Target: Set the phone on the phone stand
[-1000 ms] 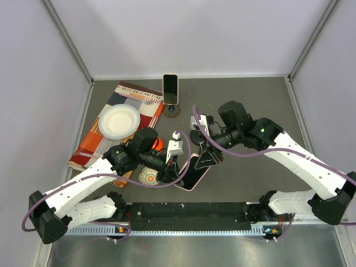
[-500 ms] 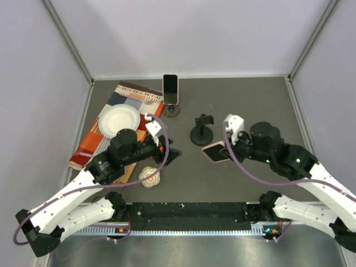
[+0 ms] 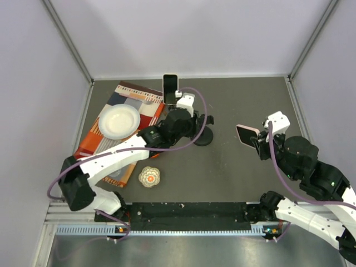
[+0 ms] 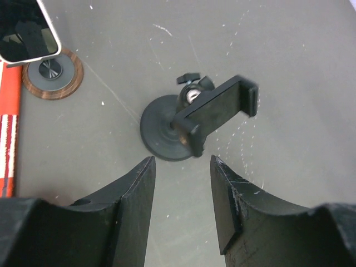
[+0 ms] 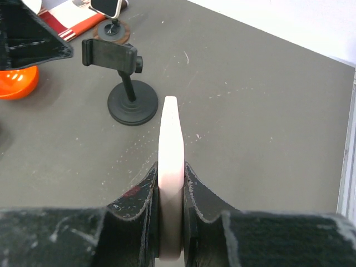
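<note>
The right end effector (image 5: 169,168) is clamped on the lower part of the phone (image 5: 169,125). Its two fingers press flat against the front and back faces, and the pale, pinkish phone stands upright and edge-on in the right wrist view. From the top view the phone is lifted off the tabletop (image 3: 233,183), to the right of centre.

The black phone stand (image 4: 192,117) sits upright on its round base near the middle of the tabletop, well apart from the phone and to its left. Its clamp head is empty and tilted on the ball joint.

The left end effector (image 4: 181,167) is above the stand with its fingers spread moderately wide and nothing between them. In the left wrist view the stand's base lies just beyond the fingertips, and nothing touches it.

Behind the stand, a second phone (image 3: 170,88) is propped on a small mount with a brown-ringed round base. To the left, a white plate (image 3: 119,121) rests on a striped cloth (image 3: 92,146). A small patterned dish (image 3: 149,176) lies nearer the arm bases.
</note>
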Tool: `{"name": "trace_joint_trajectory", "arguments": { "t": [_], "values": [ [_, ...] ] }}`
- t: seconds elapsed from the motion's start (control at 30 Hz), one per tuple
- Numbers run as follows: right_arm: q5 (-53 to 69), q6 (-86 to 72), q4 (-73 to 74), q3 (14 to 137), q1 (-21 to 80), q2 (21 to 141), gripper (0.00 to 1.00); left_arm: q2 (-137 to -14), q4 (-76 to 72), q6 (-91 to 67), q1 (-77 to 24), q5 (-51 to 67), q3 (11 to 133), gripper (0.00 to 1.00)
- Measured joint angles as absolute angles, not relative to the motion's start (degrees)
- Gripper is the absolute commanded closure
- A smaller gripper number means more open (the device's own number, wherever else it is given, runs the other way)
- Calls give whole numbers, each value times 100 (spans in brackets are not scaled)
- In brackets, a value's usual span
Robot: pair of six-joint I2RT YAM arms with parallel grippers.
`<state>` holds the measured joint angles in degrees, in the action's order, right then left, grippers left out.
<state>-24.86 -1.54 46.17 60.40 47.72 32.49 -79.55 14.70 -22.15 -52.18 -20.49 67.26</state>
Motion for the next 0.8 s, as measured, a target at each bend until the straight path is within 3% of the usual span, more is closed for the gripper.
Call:
{"name": "trace_joint_trajectory", "arguments": {
  "t": [0.4, 0.8],
  "values": [
    [-2117, -161, 4611, 5887, 4772, 3262, 100, -8927, 1660, -2550, -5607, -3081, 7662, 56],
    [-1828, -102, 4547, 5697, 4772, 3260, 100, -9070, 2040, -2757, -5701, -3354, 7815, 56]
  ]
}}
